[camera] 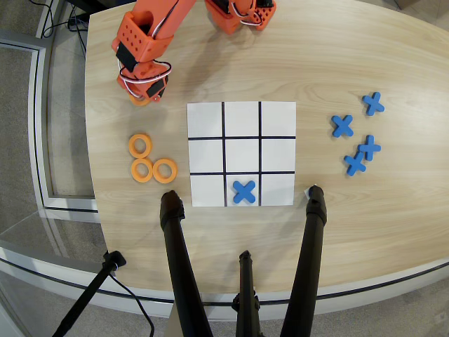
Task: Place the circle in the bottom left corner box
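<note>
The circle [138, 100] shows only as an orange arc under the gripper [143, 95], above and to the left of the paper grid [241, 154] in the overhead view; it appears to be carried, but the wrist hides the fingers, so how far they are open cannot be told. Three more orange rings [151, 159] lie clustered on the table [323, 63] left of the grid, and a blue X [244, 191] occupies the bottom-middle cell. Judged status: pickup probably complete, while transport across to the bottom left corner box [278, 119], the top-right cell as seen here and currently vacant, and release remain.
</note>
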Available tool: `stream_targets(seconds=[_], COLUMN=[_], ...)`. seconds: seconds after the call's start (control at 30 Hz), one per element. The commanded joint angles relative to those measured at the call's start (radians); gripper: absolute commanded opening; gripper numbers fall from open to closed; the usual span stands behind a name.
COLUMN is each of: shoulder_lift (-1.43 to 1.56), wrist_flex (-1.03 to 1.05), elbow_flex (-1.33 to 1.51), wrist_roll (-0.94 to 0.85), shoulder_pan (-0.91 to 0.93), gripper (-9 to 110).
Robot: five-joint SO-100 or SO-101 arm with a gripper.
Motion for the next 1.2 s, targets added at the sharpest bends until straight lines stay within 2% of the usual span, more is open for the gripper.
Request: stream_targets(seconds=[0.0, 0.17, 0.3, 0.5, 0.63, 0.77, 0.9, 1.17], shoulder_lift=[0.023, 0.15, 0.33, 0.569, 0.6, 0.548, 0.534, 0.324], wrist_flex=[-0.052, -0.008, 0.262, 0.528, 0.623, 0.612, 0.471, 0.322], elbow_flex=[0.092, 0.11, -0.003, -0.138, -0.167, -0.143, -0.054, -0.071], wrist_roll=[-0.006, 0.084, 0.261, 0.64, 0.764, 0.857, 0.927, 0.942], shoulder_pan=[0.018, -0.041, -0.196, -0.592, -0.874, -1.103, -1.258, -1.275], gripper=[0, 0, 0, 0, 0, 0, 0, 0])
